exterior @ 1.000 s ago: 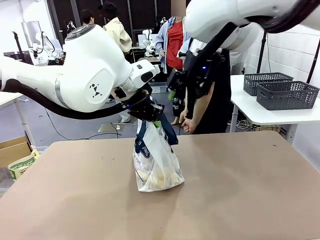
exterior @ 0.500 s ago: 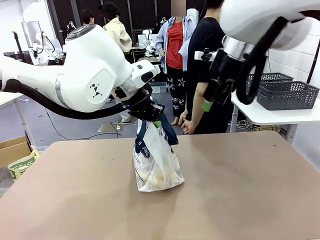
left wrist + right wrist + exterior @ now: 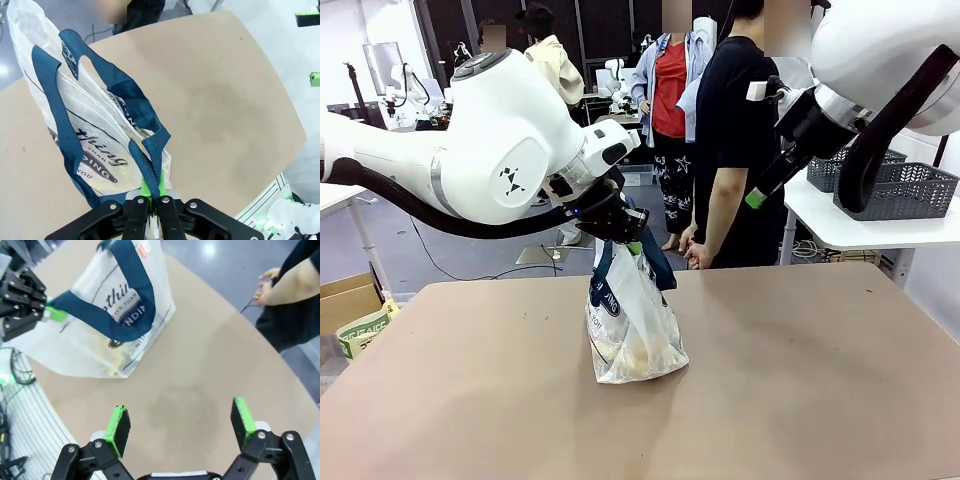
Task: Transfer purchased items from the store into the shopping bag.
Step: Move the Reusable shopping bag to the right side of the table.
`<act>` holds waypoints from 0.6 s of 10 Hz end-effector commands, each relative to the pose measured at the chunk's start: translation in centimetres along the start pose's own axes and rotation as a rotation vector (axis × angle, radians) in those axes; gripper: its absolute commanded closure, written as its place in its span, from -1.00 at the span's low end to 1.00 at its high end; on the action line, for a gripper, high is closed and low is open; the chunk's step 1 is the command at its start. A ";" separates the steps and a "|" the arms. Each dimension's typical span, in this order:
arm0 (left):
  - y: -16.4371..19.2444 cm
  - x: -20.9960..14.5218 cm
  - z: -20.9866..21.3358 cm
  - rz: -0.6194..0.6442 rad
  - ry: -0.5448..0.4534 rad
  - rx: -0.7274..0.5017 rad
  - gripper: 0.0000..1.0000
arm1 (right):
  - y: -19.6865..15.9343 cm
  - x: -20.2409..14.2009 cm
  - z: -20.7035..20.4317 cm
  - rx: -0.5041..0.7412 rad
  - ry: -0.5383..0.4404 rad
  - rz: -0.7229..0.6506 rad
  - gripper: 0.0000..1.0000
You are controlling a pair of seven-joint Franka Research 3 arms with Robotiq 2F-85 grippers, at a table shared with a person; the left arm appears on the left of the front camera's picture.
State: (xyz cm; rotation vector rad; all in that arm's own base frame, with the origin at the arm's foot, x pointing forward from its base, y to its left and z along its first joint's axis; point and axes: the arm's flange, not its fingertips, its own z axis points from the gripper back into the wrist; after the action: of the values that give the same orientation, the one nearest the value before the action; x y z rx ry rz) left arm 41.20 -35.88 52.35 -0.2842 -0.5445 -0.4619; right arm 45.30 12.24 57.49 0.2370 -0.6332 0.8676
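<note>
Translucent white plastic makes up the shopping bag [image 3: 630, 325], which stands left of centre in the front view on the brown table [image 3: 800, 380], its navy oval logo turned toward the lower left. Pale-yellow purchased items [image 3: 645, 360] show faintly through its lower wall, so they appear already inside. The left gripper [image 3: 151, 192], at the bottom of its wrist view, has its green pads pressed together on one navy strap handle [image 3: 147, 150], apparently to keep the bag's mouth lifted and the soft bag upright; the other handle also runs down to the gripper. The right gripper [image 3: 182, 422] hangs high with its jaws spread wide and nothing between them. A person [image 3: 735, 150] stands at the far edge, upper centre. Compared with the earlier front frames, the right arm has swung from above the bag toward the upper right, while the bag and left grip look unchanged.
</note>
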 end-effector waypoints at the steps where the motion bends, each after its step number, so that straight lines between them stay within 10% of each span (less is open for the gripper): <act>1: 0.0 0.0 0.2 -0.004 0.002 0.003 1.00 | 0.9 0.3 -0.3 -0.013 0.053 0.015 -1.00; 6: -0.2 1.0 0.4 0.028 0.107 0.053 1.00 | 0.9 0.3 -0.3 -0.013 0.053 0.015 -1.00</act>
State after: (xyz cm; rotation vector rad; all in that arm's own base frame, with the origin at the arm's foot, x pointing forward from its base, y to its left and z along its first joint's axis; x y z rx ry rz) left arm 41.32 -35.76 52.40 -0.2684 -0.5175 -0.4626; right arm 45.03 13.02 57.36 0.2027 -0.6093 0.8965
